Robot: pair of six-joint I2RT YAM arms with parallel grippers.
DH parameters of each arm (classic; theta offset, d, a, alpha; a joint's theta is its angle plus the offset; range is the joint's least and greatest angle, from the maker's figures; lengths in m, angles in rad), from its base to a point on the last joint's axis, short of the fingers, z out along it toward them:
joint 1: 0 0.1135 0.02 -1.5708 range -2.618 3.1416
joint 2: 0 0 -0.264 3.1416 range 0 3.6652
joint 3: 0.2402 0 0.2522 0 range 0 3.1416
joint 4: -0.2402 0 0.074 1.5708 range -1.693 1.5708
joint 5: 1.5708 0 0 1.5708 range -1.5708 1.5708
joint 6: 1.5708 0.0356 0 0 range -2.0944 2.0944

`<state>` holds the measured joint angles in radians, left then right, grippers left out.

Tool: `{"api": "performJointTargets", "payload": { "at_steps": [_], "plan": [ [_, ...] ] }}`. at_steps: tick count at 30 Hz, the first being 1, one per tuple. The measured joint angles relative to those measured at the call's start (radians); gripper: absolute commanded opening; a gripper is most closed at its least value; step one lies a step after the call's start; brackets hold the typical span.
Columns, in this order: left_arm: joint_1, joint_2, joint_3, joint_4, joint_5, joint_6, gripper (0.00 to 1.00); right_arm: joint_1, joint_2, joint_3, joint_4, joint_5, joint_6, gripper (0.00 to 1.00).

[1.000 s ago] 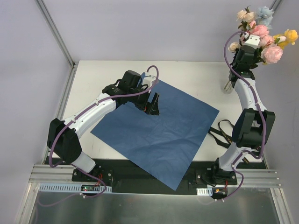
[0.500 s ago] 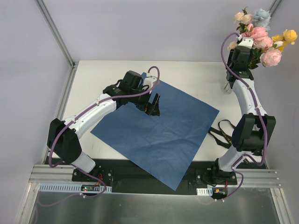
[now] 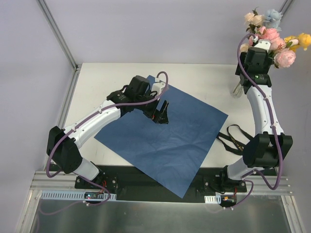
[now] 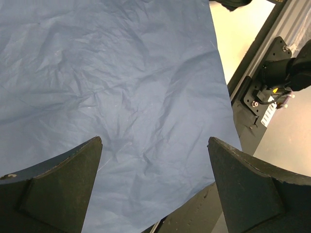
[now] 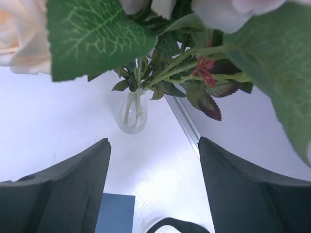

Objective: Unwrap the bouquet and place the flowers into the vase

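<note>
1. Black fingers of the right gripper (image 5: 153, 145) are standing wide apart, gripping nothing and pointing towards the vase (image 5: 132, 116).
2. Green stems of the flowers (image 3: 273, 35) are sitting in that clear glass vase at the far right corner of the table (image 3: 204, 77), with blooms and leaves crowding close around the right wrist.
3. Mid-table, the left gripper (image 4: 154, 143) is hovering with jaws spread wide and empty over the blue paper sheet (image 4: 121, 73), which is lying flat.
4. Near the sheet's right corner, the black ribbon (image 3: 232, 138) is lying on the table.
</note>
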<state>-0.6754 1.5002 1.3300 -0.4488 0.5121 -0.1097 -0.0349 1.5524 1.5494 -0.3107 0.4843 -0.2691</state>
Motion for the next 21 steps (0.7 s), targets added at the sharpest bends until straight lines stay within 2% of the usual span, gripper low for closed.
{"api": "performJointTargets", "payload": {
  "at_steps": [5, 9, 12, 15, 18, 21],
  "plan": [
    [-0.015, -0.003, 0.000, -0.001, 0.000, 0.000, 0.90, 0.010, -0.020, 0.034, -0.081, -0.001, 0.019, 0.78],
    [-0.019, -0.005, 0.000, -0.001, -0.005, 0.000, 0.90, 0.063, -0.092, -0.019, -0.138, 0.003, 0.062, 0.79],
    [-0.019, -0.021, -0.003, -0.001, -0.021, 0.001, 0.90, 0.152, -0.185, -0.096, -0.183, 0.005, 0.106, 0.82],
    [-0.019, -0.051, -0.004, 0.003, -0.039, 0.000, 0.89, 0.278, -0.300, -0.177, -0.226, -0.002, 0.142, 0.93],
    [-0.019, -0.093, -0.004, 0.006, -0.056, -0.004, 0.89, 0.401, -0.420, -0.249, -0.264, -0.018, 0.164, 1.00],
    [-0.019, -0.142, -0.004, 0.011, -0.077, -0.009, 0.90, 0.469, -0.508, -0.262, -0.325, -0.039, 0.190, 1.00]
  ]
}}
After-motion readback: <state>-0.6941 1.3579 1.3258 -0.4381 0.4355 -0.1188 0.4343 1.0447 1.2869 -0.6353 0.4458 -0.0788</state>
